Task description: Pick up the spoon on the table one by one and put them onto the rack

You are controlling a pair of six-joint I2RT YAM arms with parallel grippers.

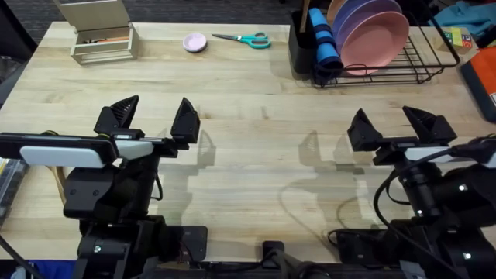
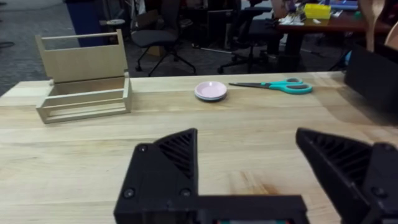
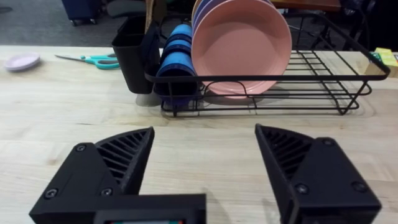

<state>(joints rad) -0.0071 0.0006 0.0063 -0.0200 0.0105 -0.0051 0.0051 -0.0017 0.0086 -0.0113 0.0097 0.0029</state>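
Observation:
On the table (image 1: 256, 101), the black wire rack (image 1: 434, 60) (image 3: 323, 78) stands at the far right. Its tall black utensil holder (image 1: 301, 50) (image 3: 134, 56) (image 2: 373, 74) has a wooden spoon (image 1: 304, 15) (image 2: 376, 18) standing in it, whose brown handle (image 3: 150, 12) pokes up. My left gripper (image 1: 151, 118) (image 2: 249, 155) hovers open over the near left of the table with nothing in it. Over the near right my right gripper (image 1: 393, 125) (image 3: 205, 155) is open too, facing the rack. A thin pale wooden strip (image 1: 59, 182) pokes out beside the left arm; I cannot tell what it is.
Pink, purple and tan plates (image 1: 372, 35) (image 3: 239, 43) and blue cups (image 1: 325, 46) (image 3: 177, 56) sit in the rack. Along the far edge are a beige box with a raised lid (image 1: 101, 35) (image 2: 84, 81), a small pink dish (image 1: 194, 42) (image 2: 211, 91) and teal-handled scissors (image 1: 244, 39) (image 2: 277, 85).

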